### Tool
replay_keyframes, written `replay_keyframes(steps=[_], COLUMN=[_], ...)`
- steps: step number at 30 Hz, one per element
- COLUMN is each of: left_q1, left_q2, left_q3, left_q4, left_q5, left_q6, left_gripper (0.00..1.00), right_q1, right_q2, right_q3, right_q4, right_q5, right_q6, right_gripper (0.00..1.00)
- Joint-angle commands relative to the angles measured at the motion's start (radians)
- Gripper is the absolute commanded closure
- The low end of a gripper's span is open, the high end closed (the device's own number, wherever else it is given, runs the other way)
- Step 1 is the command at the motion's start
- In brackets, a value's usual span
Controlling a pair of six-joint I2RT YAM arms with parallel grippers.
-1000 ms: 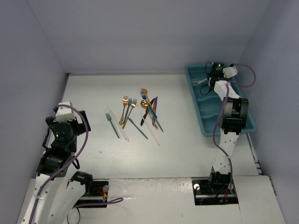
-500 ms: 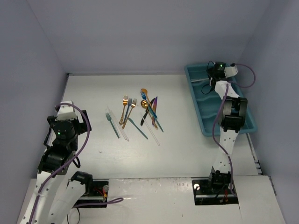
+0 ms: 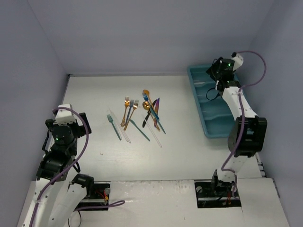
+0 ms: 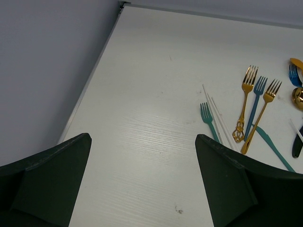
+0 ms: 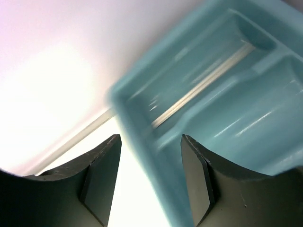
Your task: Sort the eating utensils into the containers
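Note:
The utensils lie in a loose cluster mid-table: gold forks [image 3: 126,111], a teal fork [image 3: 113,126], thin clear-white pieces [image 3: 124,130], a teal knife [image 3: 140,130], a gold spoon [image 3: 146,105], and blue, purple and black pieces [image 3: 155,111]. The left wrist view shows the gold forks [image 4: 244,101], teal fork [image 4: 207,118] and clear pieces [image 4: 218,120]. My left gripper [image 4: 142,139] is open and empty, well left of the cluster [image 3: 66,124]. The teal tray [image 3: 222,116] lies at the right. My right gripper [image 3: 216,74] hovers open and empty [image 5: 150,139] over its far end, where a clear-white piece [image 5: 203,82] lies in the end compartment.
Grey walls close the table on the left, back and right. The table's left edge [image 4: 90,85] runs close beside my left gripper. The tray's corner rim [image 5: 137,127] is right under my right gripper. The arm bases sit at the near edge.
The right arm's elbow has swung out to the right and its gripper has drawn up at the tray's far end. The left arm has barely shifted. The utensils have not moved.

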Motion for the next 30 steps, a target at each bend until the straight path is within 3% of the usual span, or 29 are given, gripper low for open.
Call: replay_keyframes(steps=[1,9,13,22,30], left_q1=[0.004,0.001,0.001,0.001,0.001], left_q2=[-0.002,-0.004,-0.001,0.02,0.021], left_q3=[0.008,0.008,0.008,0.009,0.008], left_q4=[0.042,0.043,0.044,0.047,0.044], left_q5=[0.001,0.007,0.002,0.012,0.012], left_q6=[-0.003,-0.005,-0.003,-0.002,-0.002], left_gripper=[0.1,0.1,0.1,0.1,0.1], right_q1=[0.11,0.368,0.484,0.718,0.806], right_q2=[-0.246,-0.435,-0.467,-0.364,-0.169], right_q3=[-0.151,-0.387,-0.462,-0.521,-0.433], right_q4=[-0.005,-0.153,-0.201,-0.221,-0.222], right_q5=[-0.003,0.091,0.028,0.003,-0.038], right_q6=[-0.167,-0.317,-0.372,-0.437,-0.466], right_gripper=[0.49,0.49,0.49,0.55,0.64])
